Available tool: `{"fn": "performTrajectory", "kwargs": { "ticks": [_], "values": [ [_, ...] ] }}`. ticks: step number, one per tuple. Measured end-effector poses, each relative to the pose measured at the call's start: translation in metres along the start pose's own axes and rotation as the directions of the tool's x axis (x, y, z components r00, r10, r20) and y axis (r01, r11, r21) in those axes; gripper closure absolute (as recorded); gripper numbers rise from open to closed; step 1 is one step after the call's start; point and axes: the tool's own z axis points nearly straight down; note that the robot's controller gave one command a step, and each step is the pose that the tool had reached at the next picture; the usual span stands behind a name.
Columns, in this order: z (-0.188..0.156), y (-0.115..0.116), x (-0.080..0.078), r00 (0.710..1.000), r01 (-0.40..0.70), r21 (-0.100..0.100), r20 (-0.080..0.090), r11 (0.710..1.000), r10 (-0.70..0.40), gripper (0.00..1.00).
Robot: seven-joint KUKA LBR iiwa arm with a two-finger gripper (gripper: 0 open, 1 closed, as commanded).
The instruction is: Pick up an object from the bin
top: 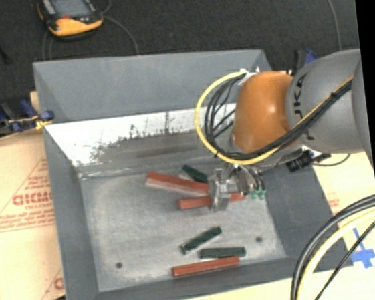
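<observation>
**DESK:** What is at the centre of this one?

**PHOTOGRAPHER:** The gripper (220,199) of the KUKA arm (330,106), down inside the grey metal bin (70,213), right of centre over the floor. It sits at the right end of a short red-brown bar (193,204) that lies nearly level.

**DESK:** Has it got hold of the bar?

**PHOTOGRAPHER:** Cannot tell. The gripper's metal body covers the bar's right end. From this angle it is not clear whether the gripper is open or closed, or whether it grips anything. A sliver of red shows on the gripper's right side, and whether it belongs to that bar is unclear.

**DESK:** What lies close by?

**PHOTOGRAPHER:** A longer red-brown bar (171,181) slants down to the right, and its lower end runs in towards the gripper. A dark green piece (193,173) lies just behind it, nearer the back wall. Whether the two touch is hard to make out.

**DESK:** And the rest?

**PHOTOGRAPHER:** Three things lie well apart from the gripper, towards the front. There is a tilted dark green bar (201,239), with a second dark green bar (222,251) just below it. A front red-brown bar (205,266) lies along the near wall. The wrist's orange cover (261,107) and looped cables (214,119) hide the bin's back right corner. The arm is cut off at the right.
</observation>
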Motion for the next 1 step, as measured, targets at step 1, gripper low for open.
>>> {"fn": "performTrajectory", "kwargs": {
  "ticks": [1],
  "values": [
    [-0.1118, -0.0191, -0.0033, 0.997, 0.082, 0.001, 0.008, 0.997, -0.082, 1.00]
  ]
}}
